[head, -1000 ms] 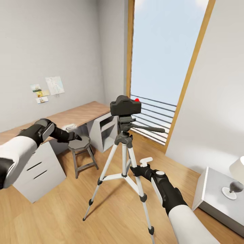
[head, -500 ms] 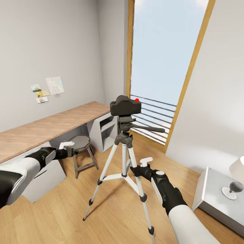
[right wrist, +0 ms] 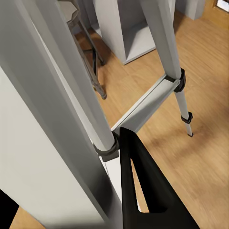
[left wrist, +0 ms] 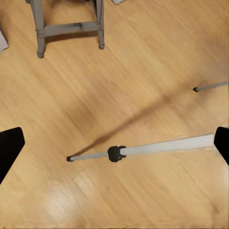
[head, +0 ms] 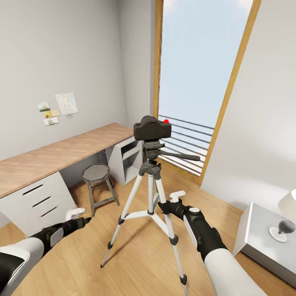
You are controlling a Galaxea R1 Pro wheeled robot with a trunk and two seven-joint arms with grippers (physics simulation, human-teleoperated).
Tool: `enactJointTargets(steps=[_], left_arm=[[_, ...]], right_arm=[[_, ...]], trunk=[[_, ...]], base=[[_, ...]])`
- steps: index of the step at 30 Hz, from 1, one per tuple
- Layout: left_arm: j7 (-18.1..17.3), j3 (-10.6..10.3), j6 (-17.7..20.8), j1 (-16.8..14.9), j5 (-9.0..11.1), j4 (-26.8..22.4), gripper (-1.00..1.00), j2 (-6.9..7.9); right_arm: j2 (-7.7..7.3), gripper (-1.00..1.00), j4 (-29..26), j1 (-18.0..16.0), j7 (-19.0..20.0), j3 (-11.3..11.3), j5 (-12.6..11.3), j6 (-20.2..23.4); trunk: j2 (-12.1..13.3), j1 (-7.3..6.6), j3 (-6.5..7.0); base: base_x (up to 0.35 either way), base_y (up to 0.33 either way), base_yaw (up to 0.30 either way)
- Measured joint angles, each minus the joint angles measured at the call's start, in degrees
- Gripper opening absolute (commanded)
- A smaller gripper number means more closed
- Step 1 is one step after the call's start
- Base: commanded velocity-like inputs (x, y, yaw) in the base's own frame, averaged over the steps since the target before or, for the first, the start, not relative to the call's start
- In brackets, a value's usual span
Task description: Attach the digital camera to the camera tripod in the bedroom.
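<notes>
digital camera (head: pixel 151 128) atop camera tripod (head: pixel 151 193), red dot half hidden

The digital camera (head: pixel 151 128) looks like matt black plastic, with a glossy red dot on top; the camera tripod (head: pixel 151 196) has smooth silvery metal legs with a dull sheen, black plastic-looking joints and a matt black head; beside the right gripper (head: pixel 169 203), whose fingers look matt, both black, the leg reads as brushed metal; below the left gripper (head: pixel 78 216), the floor (left wrist: pixel 143 57) is pale wood, lightly glossy with visible grain; near it, the stool (head: pixel 97 185) looks like dull grey metal; the desk (head: pixel 53 154) has a matt wood top.
</notes>
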Motion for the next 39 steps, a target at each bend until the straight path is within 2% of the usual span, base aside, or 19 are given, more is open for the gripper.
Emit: enactJointTargets(steps=[4, 5, 10, 12, 16, 17, 21, 22, 23, 29, 31, 39], left_arm=[[3.9, 0.2, -1.4, 4.5, 0.7, 0.0, 1.00, -0.03], [6.5, 0.2, -1.7, 6.4, 1.3, 0.0, 1.00, -0.01], [13.3, 0.2, -1.9, 11.6, 3.0, 0.0, 1.00, -0.08], [16.1, 0.3, -1.9, 16.0, 4.5, 0.0, 1.00, -0.16], [17.3, 0.3, -2.2, 19.9, 5.7, 0.0, 1.00, -0.54], [17.6, 0.3, -2.2, 21.7, 6.1, 0.0, 1.00, -1.21], [18.1, 0.3, -2.2, 24.9, 6.5, 0.0, 1.00, -3.72], [18.3, 0.3, -2.3, 26.3, 6.6, 0.0, 1.00, -4.94], [18.4, 0.3, -2.3, 27.0, 6.7, 0.0, 1.00, -5.55], [18.7, 0.4, -2.1, 29.9, 6.8, 0.1, 1.00, -7.79], [18.7, 0.4, -2.0, 31.8, 6.8, 0.1, 1.00, -8.77], [18.8, 0.4, -1.9, 34.7, 6.9, 0.1, 1.00, -9.75]], right_arm=[[0.01, -1.00, 0.0, 0.0, 0.0, 0.0, 0.0, 0.0], [0.01, -1.00, 0.0, 0.0, 0.0, 0.0, 0.0, 0.0], [-0.01, -1.00, 0.0, 0.0, 0.0, 0.0, 0.0, 0.0], [-0.04, -1.00, 0.0, 0.0, 0.0, 0.0, -0.1, 0.1], [-0.05, -1.00, 0.0, 0.0, 0.0, 0.0, -0.1, 0.1], [-0.02, -1.00, -0.1, 0.0, 0.0, 0.0, -0.1, 0.2], [-0.03, -1.00, -0.1, 0.0, 0.0, 0.0, -0.1, 0.2], [-0.04, -1.00, -0.1, 0.0, 0.0, 0.0, -0.1, 0.2], [-0.04, -1.00, -0.1, 0.0, 0.1, 0.0, -0.1, 0.2], [-0.05, -1.00, -0.1, 0.0, 0.1, -0.1, 0.0, 0.2], [-0.06, -1.00, -0.1, 0.0, 0.2, -0.1, 0.1, 0.2], [-0.11, -1.00, -0.1, 0.0, 0.3, -0.1, 0.1, 0.2]], trunk=[[0.0, 0.00, 0.00], [0.0, 0.00, -0.01], [0.0, 0.00, 0.00], [0.0, 0.00, -0.01], [0.0, 0.00, 0.00], [0.0, 0.00, -0.01], [0.0, 0.01, 0.00], [0.0, 0.00, -0.01], [0.0, 0.00, 0.00], [0.0, 0.01, 0.00], [0.0, 0.01, -0.01], [0.0, 0.01, 0.00]], base=[[0.000, 0.000, 0.000], [0.000, 0.000, 0.000], [0.000, 0.000, 0.000], [0.000, 0.000, 0.000], [0.000, 0.000, 0.000], [0.000, 0.000, 0.000], [0.000, 0.000, 0.000], [0.000, 0.000, 0.000], [0.000, 0.000, 0.000], [0.000, 0.000, 0.000], [0.000, 0.000, 0.000], [0.000, 0.000, 0.000]])
